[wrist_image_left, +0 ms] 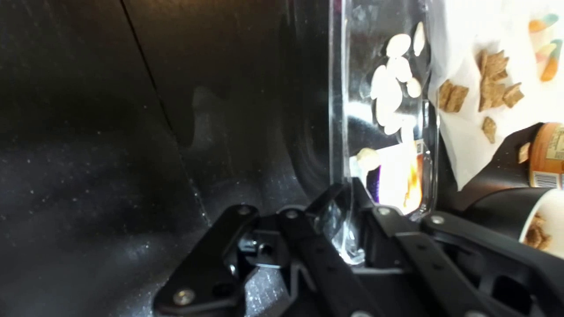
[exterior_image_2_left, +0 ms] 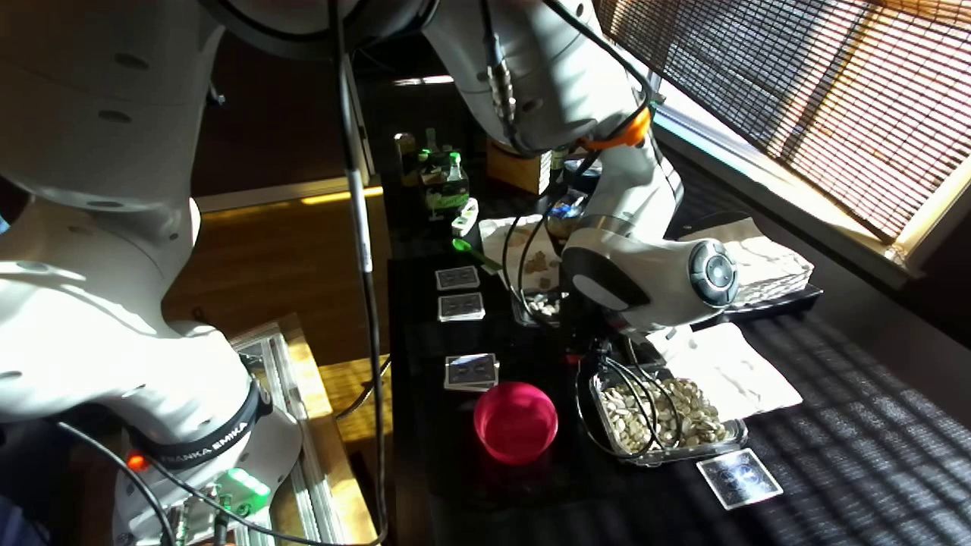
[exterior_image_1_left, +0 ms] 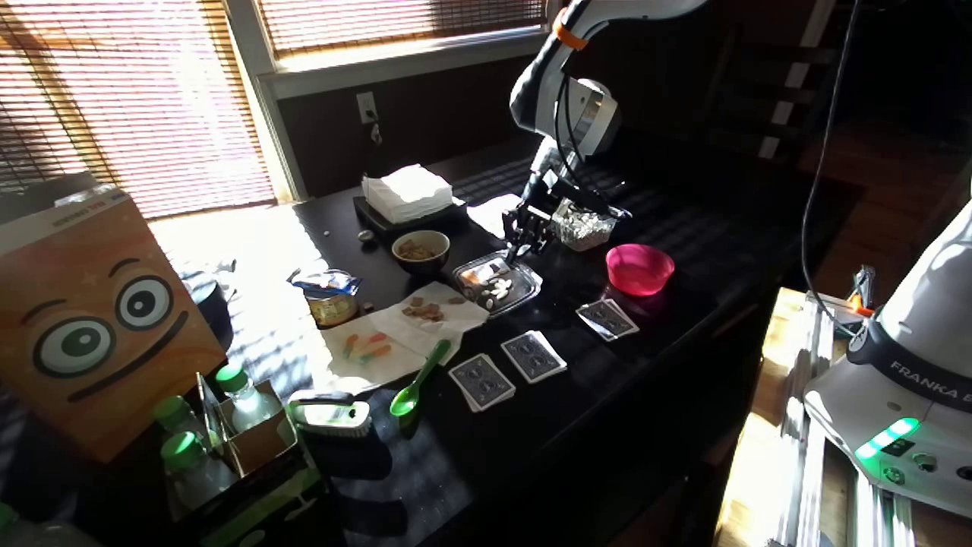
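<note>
The wrist view shows the pincer (wrist_image_left: pixel 346 187) clenched on the rim of a clear tray (wrist_image_left: pixel 338 110), pressing from either side; in an exterior view the arm (exterior_image_2_left: pixel 645 280) covers that grip. The wrist view also brings up the tray's white pieces (wrist_image_left: pixel 388 97) and wrapper (wrist_image_left: pixel 398 176). In both exterior views the tray is between paper (exterior_image_1_left: pixel 414 338) and a tub (exterior_image_2_left: pixel 690 453), and a pink bowl (exterior_image_1_left: pixel 630 285) stands on the tabletop (exterior_image_1_left: pixel 440 456). A lone card (exterior_image_2_left: pixel 740 478) beside the tub shows only in an exterior view.

Pink bowl (exterior_image_1_left: pixel 640 279) on table (exterior_image_1_left: pixel 421 463), near card stack (exterior_image_1_left: pixel 607 320). Green spoon (exterior_image_1_left: pixel 418 384) beside brush (exterior_image_1_left: pixel 332 416). Orange box (exterior_image_1_left: pixel 102 304) beside green-capped bottles (exterior_image_1_left: pixel 254 406).
</note>
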### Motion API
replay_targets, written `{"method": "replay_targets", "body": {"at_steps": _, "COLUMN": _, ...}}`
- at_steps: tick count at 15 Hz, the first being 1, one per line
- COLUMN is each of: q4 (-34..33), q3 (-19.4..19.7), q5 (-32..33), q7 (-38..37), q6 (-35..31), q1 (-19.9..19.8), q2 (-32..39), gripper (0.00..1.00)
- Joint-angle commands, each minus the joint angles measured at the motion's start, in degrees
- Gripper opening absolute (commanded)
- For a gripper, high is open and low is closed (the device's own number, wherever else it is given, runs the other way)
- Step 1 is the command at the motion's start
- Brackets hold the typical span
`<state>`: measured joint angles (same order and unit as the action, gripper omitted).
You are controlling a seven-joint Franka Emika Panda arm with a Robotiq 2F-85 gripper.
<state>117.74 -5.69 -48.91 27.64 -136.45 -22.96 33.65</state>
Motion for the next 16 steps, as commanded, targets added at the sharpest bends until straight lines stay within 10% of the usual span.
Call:
{"method": "replay_targets", "body": {"at_steps": 1, "q4": -1.8, "q3": 1.2, "q5": -3.2, "q7": 3.1, "q6": 2.3, "q1": 0.5, "q2": 1.4, "gripper": 0.02}}
{"method": "replay_targets", "body": {"at_steps": 16, "q4": -2.2, "q3": 3.8, "q5": -10.0, "q7": 8.8, "q6": 6.9, "q1": 0.9, "q2": 1.3, "gripper": 0.02}}
